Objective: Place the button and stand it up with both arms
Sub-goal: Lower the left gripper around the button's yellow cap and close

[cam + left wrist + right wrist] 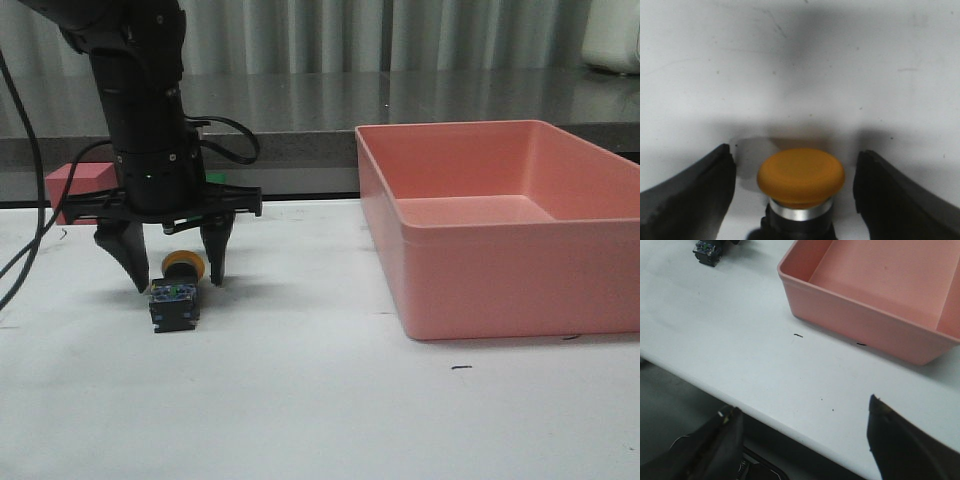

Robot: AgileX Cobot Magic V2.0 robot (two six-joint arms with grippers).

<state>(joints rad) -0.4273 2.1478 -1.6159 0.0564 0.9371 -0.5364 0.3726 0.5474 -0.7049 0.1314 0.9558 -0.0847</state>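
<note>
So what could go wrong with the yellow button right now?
The button lies on its side between the left gripper's open fingers, nothing holding it yet. If the fingers close on the rounded cap, it could squirt out or roll on the table. The right gripper hangs far off at the table edge, so it probably can't help steady it.

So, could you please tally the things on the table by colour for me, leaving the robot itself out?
Yellow-capped: 1, the button lying on its side between the open left gripper fingers.
Pink: 2, the bin and a block behind the arm.
Green: 1, a small thing behind the gripper, mostly hidden.
Total: 4
</note>
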